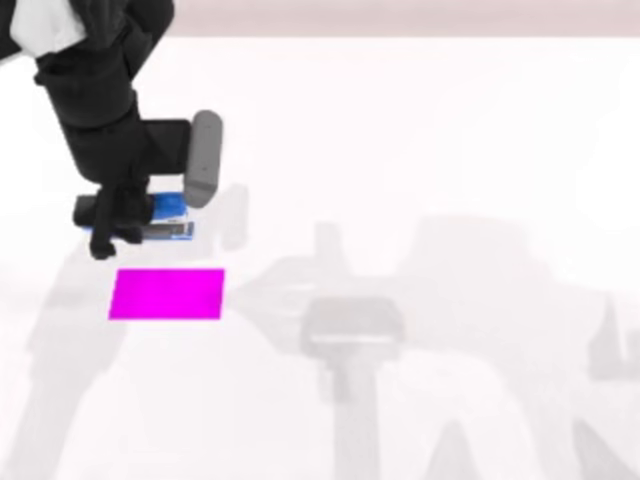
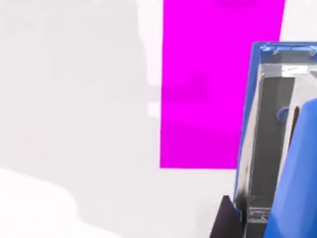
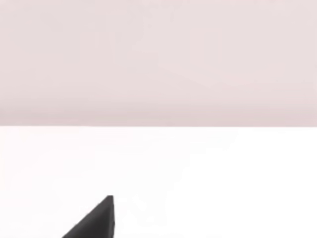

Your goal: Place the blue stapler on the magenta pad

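One blue stapler [image 1: 172, 212] sat in the frame's left-centre, just above the one magenta pad [image 1: 166, 294], not on it. Left gripper [image 1: 115, 222] was over the stapler; jaws holding it. Right arm out of top view.

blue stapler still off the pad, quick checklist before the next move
1. Left gripper over the blue stapler: ok.
2. Grip on the stapler firm: ok, held between the fingers.
3. Blue stapler on the magenta pad: not ok, it sits beside the pad, toward the table's far edge.
4. Pad surface bare: ok.
5. Right arm out of the way: ok, absent from the top view.
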You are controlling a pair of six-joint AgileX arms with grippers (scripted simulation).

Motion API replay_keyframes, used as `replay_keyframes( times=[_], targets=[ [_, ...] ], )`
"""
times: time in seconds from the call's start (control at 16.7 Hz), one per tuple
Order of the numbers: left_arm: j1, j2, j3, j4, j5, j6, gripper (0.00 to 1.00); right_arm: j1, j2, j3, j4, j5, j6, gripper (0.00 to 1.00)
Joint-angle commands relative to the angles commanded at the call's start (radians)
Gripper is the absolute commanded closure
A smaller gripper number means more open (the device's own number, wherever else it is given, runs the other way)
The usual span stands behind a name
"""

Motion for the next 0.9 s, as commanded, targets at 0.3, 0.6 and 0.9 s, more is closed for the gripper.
replay_keyframes(
  times=[0.3,0.6,0.9],
  targets=[
    [0.005,0.030,-0.070,0.106,0.000,-0.006,1.00,0.000,0.000,0.000,0.000,0.000,0.000,0.00],
    [0.004,0.099,-0.205,0.306,0.000,-0.002,1.00,0.000,0.000,0.000,0.000,0.000,0.000,0.00],
    [0.004,0.117,-0.240,0.360,0.002,0.000,1.00,0.000,0.000,0.000,0.000,0.000,0.000,0.00]
  ],
)
